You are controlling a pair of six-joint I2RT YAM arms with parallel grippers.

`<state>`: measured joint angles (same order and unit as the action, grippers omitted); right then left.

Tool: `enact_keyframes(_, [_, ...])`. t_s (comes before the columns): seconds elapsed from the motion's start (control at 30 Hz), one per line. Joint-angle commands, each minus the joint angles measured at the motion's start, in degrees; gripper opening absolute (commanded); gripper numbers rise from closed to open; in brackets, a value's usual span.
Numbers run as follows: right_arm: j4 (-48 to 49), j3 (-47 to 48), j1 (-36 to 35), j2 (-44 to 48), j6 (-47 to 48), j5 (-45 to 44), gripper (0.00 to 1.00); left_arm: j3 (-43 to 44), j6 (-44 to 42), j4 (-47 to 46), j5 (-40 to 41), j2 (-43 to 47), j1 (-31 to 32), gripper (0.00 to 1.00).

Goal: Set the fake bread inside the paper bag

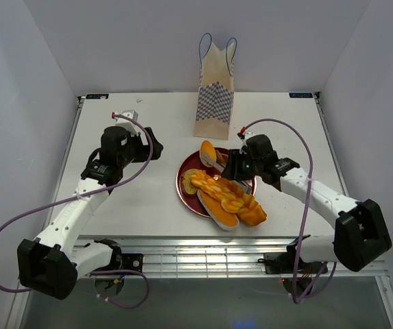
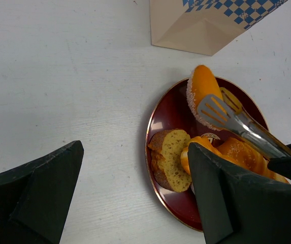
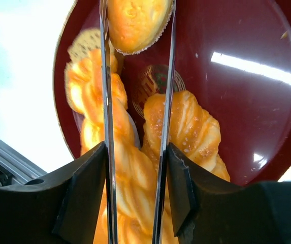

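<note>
I reckon no bread (image 1: 227, 195) is in the bag (image 1: 215, 96) yet: right gripper (image 3: 135, 173) clamps tongs (image 2: 236, 122) around a roll (image 2: 203, 89) on the plate (image 2: 158, 127), left gripper (image 2: 135, 168) spread.

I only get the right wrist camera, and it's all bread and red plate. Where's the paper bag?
Observer: The paper bag stands upright toward the far side of the table, beyond the plate.
Operator: What's the other arm doing?
Observer: The left gripper hangs left of the plate, jaws wide open, holding nothing.
Operator: Do my tongs reach the roll?
Observer: In the left wrist view, the tongs end in slotted tips that sit at the near end of the oval roll. I can't tell if they squeeze it.
</note>
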<state>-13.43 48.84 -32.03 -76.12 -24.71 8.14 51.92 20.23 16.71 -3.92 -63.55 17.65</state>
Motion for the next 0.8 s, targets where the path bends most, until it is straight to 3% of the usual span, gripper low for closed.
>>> enact_keyframes(0.0, [0.34,5.21,-0.22,5.44,1.07,-3.30,0.51,1.96,0.16,-0.45,-0.82,1.59,0.10,0.94])
enact_keyframes(0.3, [-3.97,15.73,-0.22,9.15,2.99,-5.24,0.50,1.87,0.16,-0.45,-0.38,2.03,0.02,0.94])
enact_keyframes(0.77, [-9.86,45.70,0.39,-2.10,11.95,-7.88,0.52,1.87,0.07,-0.27,-0.12,2.38,0.02,0.95])
